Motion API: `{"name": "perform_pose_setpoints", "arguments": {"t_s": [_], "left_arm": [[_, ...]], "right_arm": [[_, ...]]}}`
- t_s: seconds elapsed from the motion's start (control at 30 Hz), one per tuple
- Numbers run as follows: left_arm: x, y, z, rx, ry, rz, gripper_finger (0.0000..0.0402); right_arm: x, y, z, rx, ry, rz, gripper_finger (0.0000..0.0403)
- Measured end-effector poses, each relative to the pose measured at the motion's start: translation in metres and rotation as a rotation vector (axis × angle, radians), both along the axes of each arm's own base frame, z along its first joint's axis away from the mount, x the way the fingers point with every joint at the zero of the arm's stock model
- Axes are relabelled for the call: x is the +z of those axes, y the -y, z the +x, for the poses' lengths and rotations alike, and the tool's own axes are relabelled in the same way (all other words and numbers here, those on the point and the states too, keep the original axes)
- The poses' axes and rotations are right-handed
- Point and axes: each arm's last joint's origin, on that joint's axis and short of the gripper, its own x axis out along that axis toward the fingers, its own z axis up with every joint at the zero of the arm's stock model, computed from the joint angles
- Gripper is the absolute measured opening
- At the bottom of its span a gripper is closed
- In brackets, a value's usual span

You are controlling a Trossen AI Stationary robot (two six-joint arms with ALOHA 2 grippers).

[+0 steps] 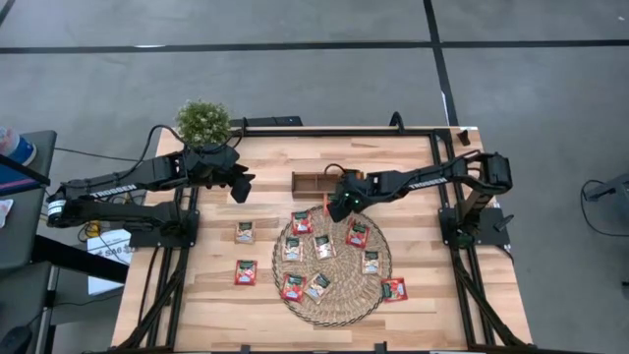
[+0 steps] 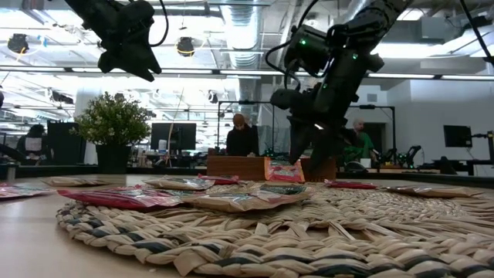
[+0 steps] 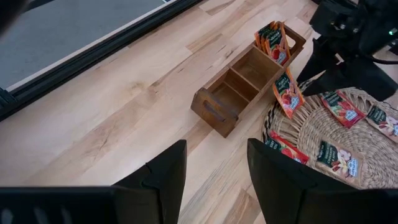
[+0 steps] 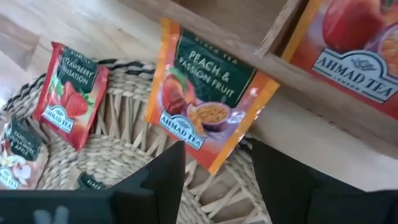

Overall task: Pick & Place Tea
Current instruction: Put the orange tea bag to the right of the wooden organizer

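Sachet (image 4: 208,99) upright against tray (image 3: 239,84) (slightly tilted)

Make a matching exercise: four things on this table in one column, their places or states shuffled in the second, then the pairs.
Things
1. wooden tray
2. peach sachet
3. left gripper
4. potted plant

Places or states
A. open, raised above bare wood
B. far edge of the table, left side
C. leaning against the tray's side
D. sachets stand in one end compartment

Pairs: 1-D, 2-C, 3-A, 4-B
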Motion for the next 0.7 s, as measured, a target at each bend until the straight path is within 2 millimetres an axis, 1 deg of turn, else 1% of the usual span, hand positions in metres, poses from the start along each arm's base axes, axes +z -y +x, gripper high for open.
{"name": "perform_pose_setpoints", "arguments": {"t_s": [0.4, 0.7], "left_arm": [[0.000, 0.000, 0.000, 0.000, 0.000, 0.000, 0.0161], [0.000, 0.000, 0.000, 0.000, 0.000, 0.001, 0.0161]], "right_arm": [[0.001, 0.010, 0.001, -0.006, 0.029, -0.017, 0.0175], [0.001, 0.011, 0.001, -0.017, 0.025, -0.037, 0.0175]]}}
